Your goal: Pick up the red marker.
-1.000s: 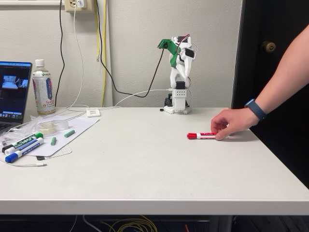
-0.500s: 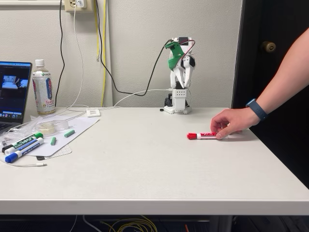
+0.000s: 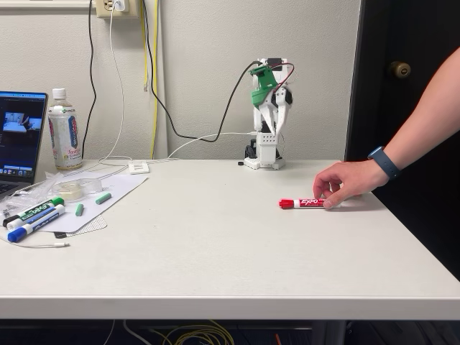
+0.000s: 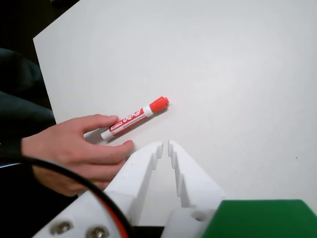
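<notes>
One red marker [image 4: 134, 118] lies flat on desk [image 4: 237, 74] ahead-left of our fingers [image 4: 165, 146], person's hand [image 4: 74, 151] touching barrel, likely positioning it; fingers nearly closed, empty.

The arm [image 3: 267, 118] is white with green parts at its top and a perforated white base. Red and black cables loop over it. The gripper [image 4: 165, 147] has two white notched fingers [image 4: 190, 174]; silver screws sit at seven o'clock in the wrist view.
</notes>
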You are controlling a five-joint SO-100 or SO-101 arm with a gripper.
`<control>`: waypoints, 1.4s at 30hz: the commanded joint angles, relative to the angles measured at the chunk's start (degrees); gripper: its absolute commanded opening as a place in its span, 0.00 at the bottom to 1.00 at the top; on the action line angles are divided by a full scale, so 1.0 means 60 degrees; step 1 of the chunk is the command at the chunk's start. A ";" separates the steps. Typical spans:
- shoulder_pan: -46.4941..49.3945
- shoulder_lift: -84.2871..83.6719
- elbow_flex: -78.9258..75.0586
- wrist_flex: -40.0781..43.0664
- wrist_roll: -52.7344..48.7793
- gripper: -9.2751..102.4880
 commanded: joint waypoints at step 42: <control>-0.0864 -0.6357 -0.4424 -0.0791 0.6460 0.09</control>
